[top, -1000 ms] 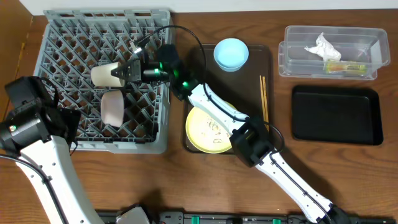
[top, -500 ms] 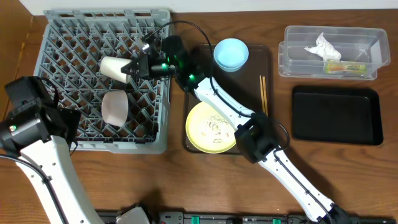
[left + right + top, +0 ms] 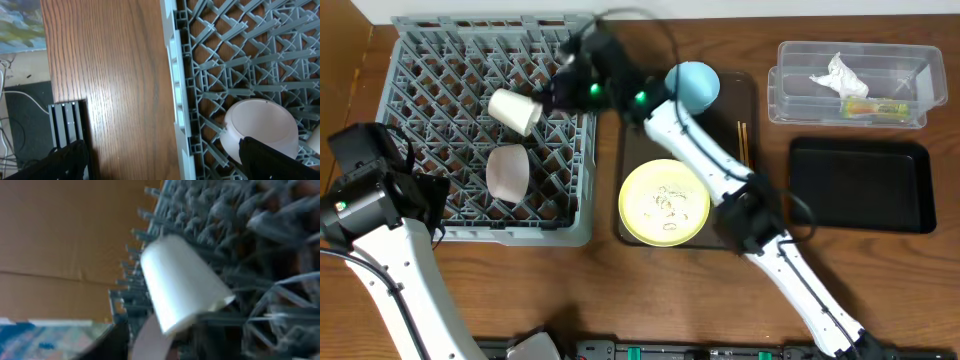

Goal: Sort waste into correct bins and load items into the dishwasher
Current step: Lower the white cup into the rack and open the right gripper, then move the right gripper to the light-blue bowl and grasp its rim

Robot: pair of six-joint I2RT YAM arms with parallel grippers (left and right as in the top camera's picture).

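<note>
Right tool (image 3: 558,92): blurred, just beside the white cup (image 3: 514,108); it is partly open; from where I stand, whether it is still opening cannot be determined. Hazard: the cup lies tilted across the pegs of the grey rack (image 3: 420,40) and could roll or snag. The rack also holds the white bowl (image 3: 505,172). The clear tub (image 3: 785,100) contains the napkin (image 3: 840,72) and the wrapper (image 3: 872,106).

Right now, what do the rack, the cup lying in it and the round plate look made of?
The rack looks grey moulded plastic, matte, given its thin lattice ribs. The cup is white and smooth; plastic or ceramic, cannot tell. The plate is pale yellow with slight gloss; plastic or glazed ceramic.
</note>
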